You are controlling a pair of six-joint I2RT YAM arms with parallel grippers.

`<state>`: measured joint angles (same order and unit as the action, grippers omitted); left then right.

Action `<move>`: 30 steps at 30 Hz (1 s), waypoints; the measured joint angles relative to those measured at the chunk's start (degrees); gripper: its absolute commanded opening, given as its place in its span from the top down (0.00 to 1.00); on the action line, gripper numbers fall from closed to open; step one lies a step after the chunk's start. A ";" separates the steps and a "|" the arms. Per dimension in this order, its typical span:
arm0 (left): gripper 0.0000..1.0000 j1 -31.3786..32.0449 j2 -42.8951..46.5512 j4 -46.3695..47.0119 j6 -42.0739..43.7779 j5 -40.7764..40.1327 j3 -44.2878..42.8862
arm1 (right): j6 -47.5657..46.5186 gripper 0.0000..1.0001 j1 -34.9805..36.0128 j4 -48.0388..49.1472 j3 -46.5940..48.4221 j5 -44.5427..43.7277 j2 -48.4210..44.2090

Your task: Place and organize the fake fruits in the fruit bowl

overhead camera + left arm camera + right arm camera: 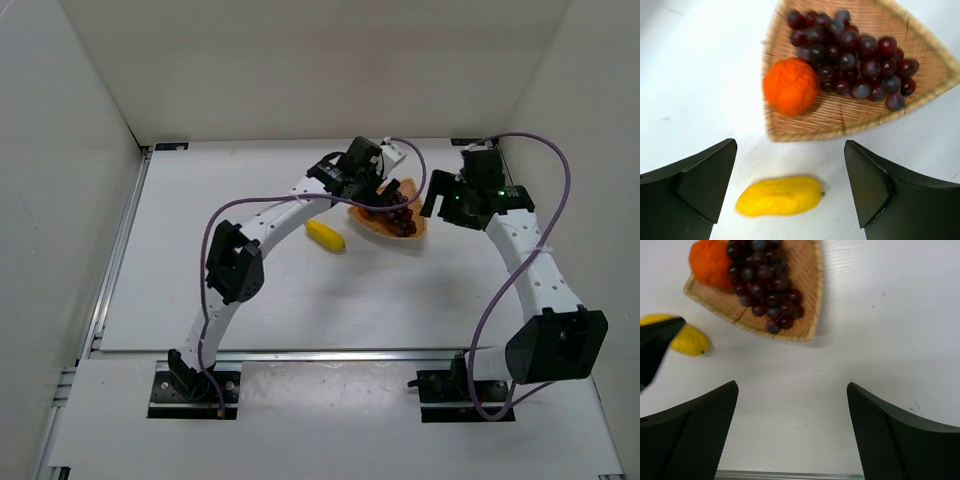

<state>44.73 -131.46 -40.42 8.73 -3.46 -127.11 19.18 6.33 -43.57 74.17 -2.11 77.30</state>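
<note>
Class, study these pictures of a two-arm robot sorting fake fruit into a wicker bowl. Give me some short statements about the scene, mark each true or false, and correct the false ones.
1. The orange and the grapes both lie in the fruit bowl. True.
2. All three fruits are in the bowl. False: the banana lies on the table, outside it.
3. The left end effector and the right end effector are both open. True.
4. One end effector holds the banana. False: neither holds anything.
</note>
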 measured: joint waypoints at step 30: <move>0.01 -32.87 38.01 -4.39 -6.40 -11.96 34.71 | -9.05 0.87 36.54 0.48 36.44 -6.40 53.81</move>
<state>11.86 -93.45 -44.82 2.33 -15.42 -92.40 10.13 42.87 -43.09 110.61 -8.51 131.11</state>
